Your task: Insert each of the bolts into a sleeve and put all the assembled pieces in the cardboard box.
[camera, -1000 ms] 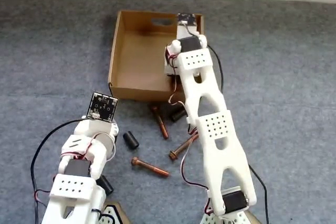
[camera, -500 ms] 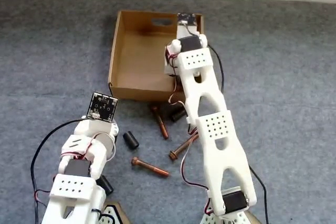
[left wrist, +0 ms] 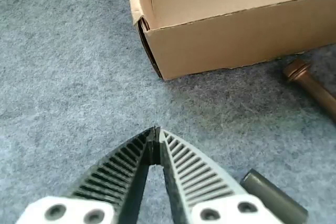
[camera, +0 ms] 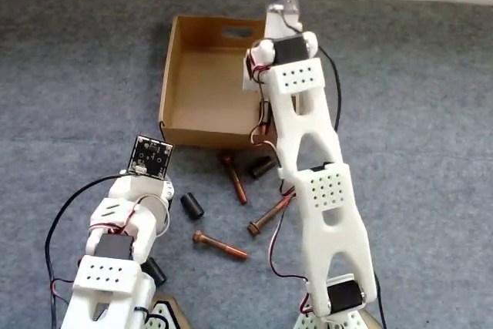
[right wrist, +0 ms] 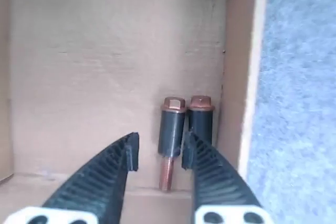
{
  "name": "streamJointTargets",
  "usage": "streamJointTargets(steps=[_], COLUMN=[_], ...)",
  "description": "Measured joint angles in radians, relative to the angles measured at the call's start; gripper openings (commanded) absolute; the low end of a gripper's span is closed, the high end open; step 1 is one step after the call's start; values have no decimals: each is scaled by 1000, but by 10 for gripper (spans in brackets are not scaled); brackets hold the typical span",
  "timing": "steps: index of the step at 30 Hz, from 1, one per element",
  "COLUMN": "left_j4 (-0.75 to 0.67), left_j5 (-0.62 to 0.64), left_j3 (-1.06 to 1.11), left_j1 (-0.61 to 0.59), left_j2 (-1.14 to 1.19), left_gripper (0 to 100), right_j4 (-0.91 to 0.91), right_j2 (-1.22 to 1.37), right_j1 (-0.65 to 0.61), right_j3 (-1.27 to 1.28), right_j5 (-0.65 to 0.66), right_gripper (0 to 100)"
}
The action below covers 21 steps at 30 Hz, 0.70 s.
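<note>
The cardboard box (camera: 202,90) stands at the far middle of the carpet. Two assembled pieces, each a copper bolt in a black sleeve, lie side by side against the box wall (right wrist: 172,129) (right wrist: 201,121). My right gripper (right wrist: 160,150) hangs open just above them, holding nothing. Three loose bolts lie on the carpet in front of the box (camera: 233,179) (camera: 269,213) (camera: 219,244). Black sleeves rest nearby (camera: 192,206) (camera: 263,166) (camera: 156,270). My left gripper (left wrist: 155,132) is shut and empty, low over the carpet near the box's front corner (left wrist: 152,30), with a sleeve (left wrist: 273,198) beside it.
Grey carpet covers the whole table. The right arm (camera: 308,136) stretches over the box's right wall and above the loose parts. The left arm (camera: 123,236) sits at the near left. A bolt head (left wrist: 310,85) lies close to the box front.
The right arm's wrist has risen and shifted toward the far side of the box. The left arm and the loose parts have stayed put.
</note>
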Motion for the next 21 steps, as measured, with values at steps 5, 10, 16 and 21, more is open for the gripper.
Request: streamJointTargets(steps=[5, 10, 16, 21], left_j4=[0, 0, 0, 0], left_j5=[0, 0, 0, 0], left_j3=[0, 0, 0, 0], left_j1=[0, 0, 0, -37], left_j2=[0, 0, 0, 0], left_gripper=[21, 21, 21, 21], right_j4=[11, 12, 12, 12], right_j2=[-80, -219, -548, -856], right_j1=[0, 0, -61, -104], right_j3=[0, 57, 425, 792], right_j5=[52, 64, 64, 112], right_gripper=[127, 127, 127, 127])
